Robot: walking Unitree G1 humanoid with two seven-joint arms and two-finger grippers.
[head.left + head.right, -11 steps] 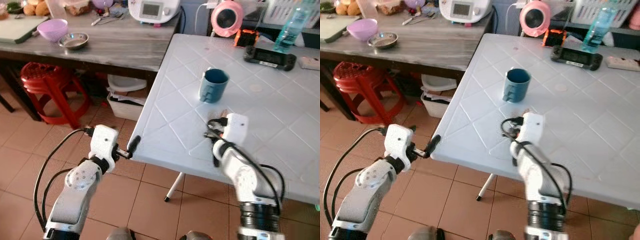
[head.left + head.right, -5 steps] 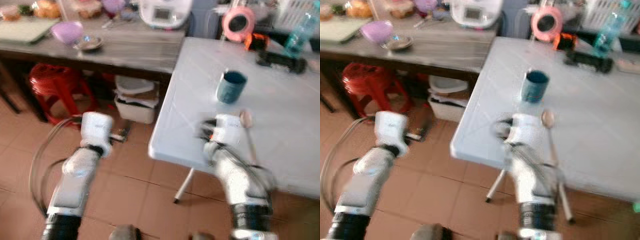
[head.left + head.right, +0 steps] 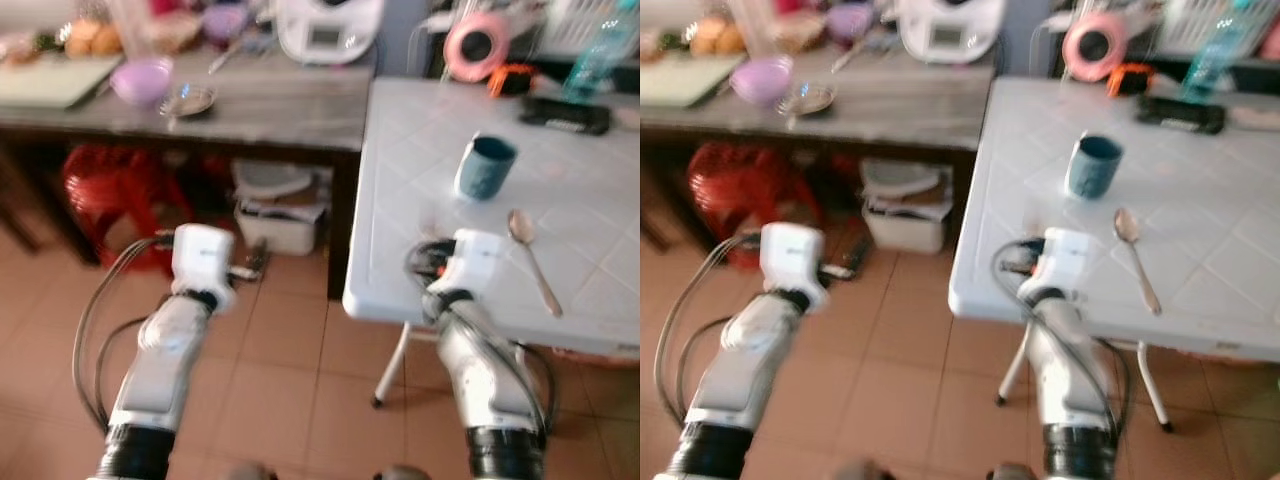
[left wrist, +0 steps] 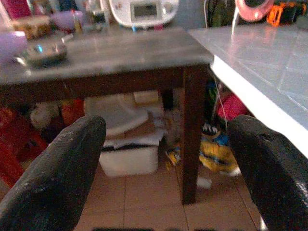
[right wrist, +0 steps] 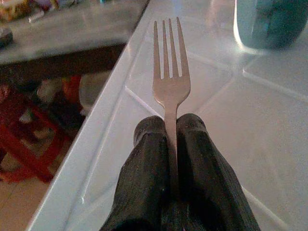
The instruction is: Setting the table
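Gripping fork (image 5: 171,82), right end effector (image 5: 168,126), white table (image 5: 269,125)

- Both eye views are looking down from the head, sharing the white plastic tabletop (image 3: 480,180).
- Each wrist view is looking closely along its own black fingers.

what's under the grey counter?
Under the counter: a red stool and a white bin with clutter on the floor. The space further back holds more clutter, including a yellow package.
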